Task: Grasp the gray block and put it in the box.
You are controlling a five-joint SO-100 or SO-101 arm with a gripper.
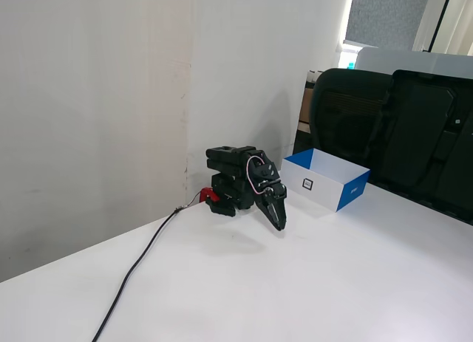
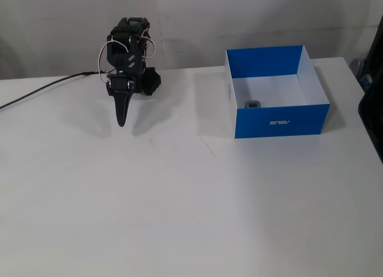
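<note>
Already the gray block (image 2: 254, 104) lies inside the box (image 2: 281, 121), on its white floor against the near blue wall, toward the left side in a fixed view; only its top shows, small, matte and rounded. That box is shallow cardboard, blue outside with a pale logo on the near face, and in a fixed view its white side (image 1: 314, 185) carries a small square black mark.

Well apart from it, the arm (image 2: 128, 55) sits folded low at the table's back edge, black plastic with thin white wires looped over it. Its gripper (image 2: 122, 120) tapers to one dark point just above the table, fingers pressed together and holding nothing.

Broad, smooth and white, the table (image 2: 191, 217) stretches bare in front. A black cable (image 1: 137, 272) trails off toward the near edge. Dark chairs (image 1: 403, 128) crowd the side behind the box.
</note>
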